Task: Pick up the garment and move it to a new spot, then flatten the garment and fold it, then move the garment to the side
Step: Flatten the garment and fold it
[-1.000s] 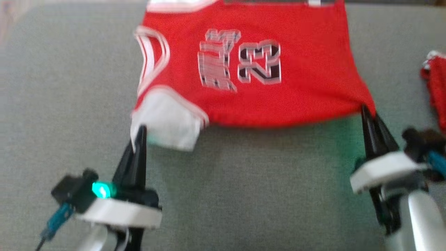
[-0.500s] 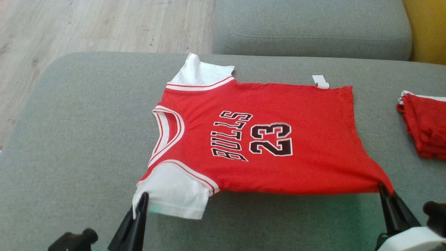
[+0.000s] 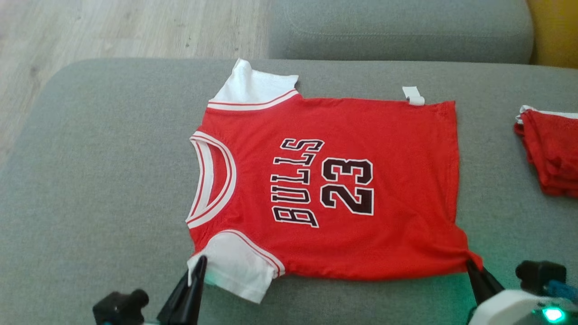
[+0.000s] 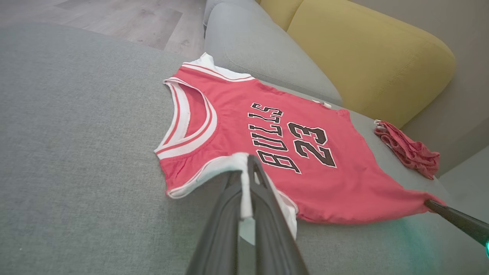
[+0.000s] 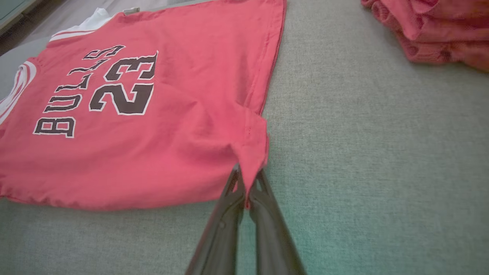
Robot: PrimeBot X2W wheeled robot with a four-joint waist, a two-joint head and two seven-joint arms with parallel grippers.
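**Item:** garment (image 3: pixel 325 189), a red jersey. It lies print-up and mostly flat on the grey cushion (image 3: pixel 90 180), collar toward my left and hem toward my right.

**Holds:** my left gripper (image 3: pixel 198 266) is clamped on the near white sleeve (image 3: pixel 239 271). My right gripper (image 3: pixel 472 266) is clamped on the near hem corner (image 5: pixel 252 152). Both pinch only a thin edge of cloth.

**Faults noted:** the hem corner is drawn into a peak with creases fanning from it. The far sleeve (image 3: pixel 253 85) sits rumpled at the back edge.

**Risks, as I judge them:**
- An uneven pull could slide an edge out of one pinch and let that side drop.
- Folding over the puckered corner would set the crease in.
- Lifting too high would undo the flat lie.

**Neighbour:** a red folded pile (image 3: pixel 548 158) lies apart on my right. A careless sideways move could drag the jersey onto it.
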